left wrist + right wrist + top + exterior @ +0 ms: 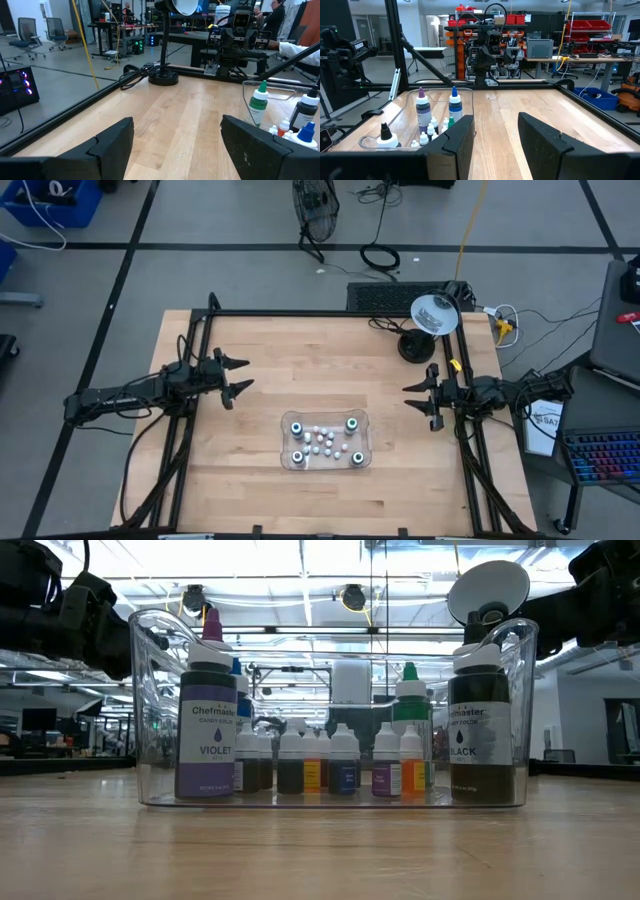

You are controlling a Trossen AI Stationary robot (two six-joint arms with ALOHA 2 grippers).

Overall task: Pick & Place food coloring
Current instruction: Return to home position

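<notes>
Clear rectangular plastic tray (150,720), round-capped food coloring bottles (322,442), wood-grain table (300,370)

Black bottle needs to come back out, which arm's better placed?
Right, likely: black bottle stands at the right end of the bin, nearest the open right gripper; left gripper sits farther off.

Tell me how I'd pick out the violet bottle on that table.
On the wooden table, between the left hand and the right hand, stands a clear tray of bottles. Four big ones fill its corners; the violet bottle is at the corner farthest from the lamp. Only it has a purple tip and a label reading VIOLET.
</notes>
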